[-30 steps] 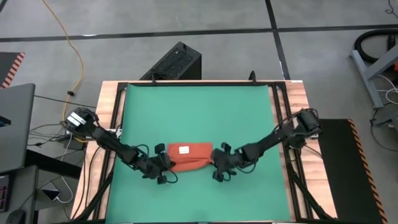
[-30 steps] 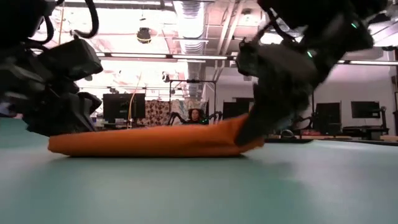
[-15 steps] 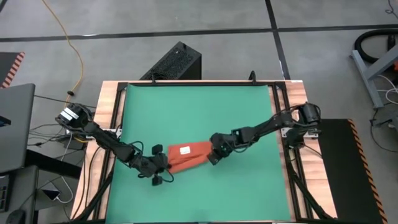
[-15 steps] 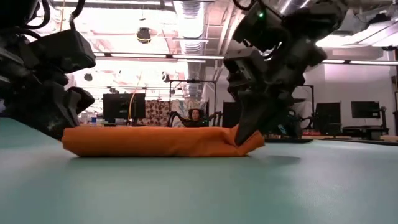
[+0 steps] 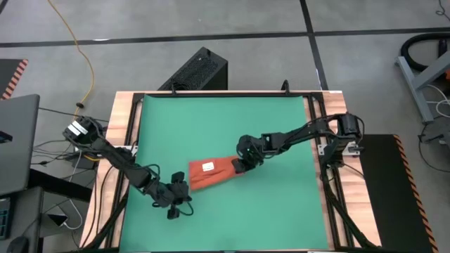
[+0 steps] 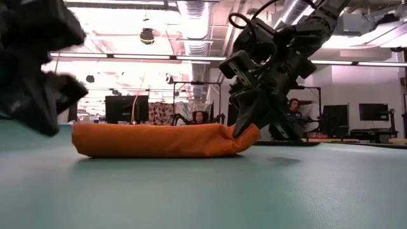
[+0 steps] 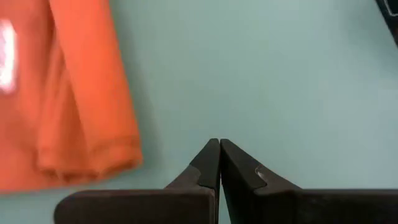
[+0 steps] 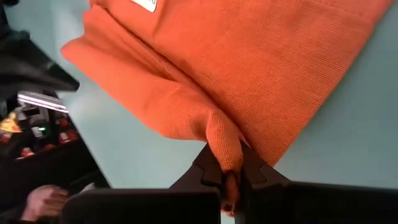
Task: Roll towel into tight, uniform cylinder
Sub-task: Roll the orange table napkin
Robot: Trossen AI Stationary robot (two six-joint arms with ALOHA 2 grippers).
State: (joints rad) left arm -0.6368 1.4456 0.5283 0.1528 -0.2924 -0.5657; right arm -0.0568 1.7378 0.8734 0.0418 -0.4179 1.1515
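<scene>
The orange-red towel (image 5: 211,173) lies folded in a flat, thick band on the green mat (image 5: 225,126), slanting from near left to far right, its white tag (image 5: 208,167) facing up. My right gripper (image 5: 242,164) is shut on the towel's right end, which also shows in the low view (image 6: 245,130). My left gripper (image 5: 176,202) hovers shut and holds nothing, just off the towel's left end (image 7: 93,155) toward the near edge. In the left wrist view its fingertips (image 7: 219,146) meet over bare mat. My right gripper pinches a small raised pucker of cloth (image 8: 225,144) at the towel's right end between its two fingers. How many layers it holds I cannot tell. The fingers slant down from the table's right side. That end (image 6: 247,135) is drawn up a little; the remainder lies flat on the mat.
The mat is ringed by a black frame and the wooden table edge (image 5: 130,140). A black box (image 5: 197,70) stands on the floor beyond the far edge. In the low view, people sit at desks (image 6: 202,118) in the room far behind.
My right gripper has gone toward the far edge and a little left, rolling its wrist, still shut on the towel. The towel's right end has swung with it, so the band now slants; its left end has barely moved. My left gripper has drawn off the left end, rising.
</scene>
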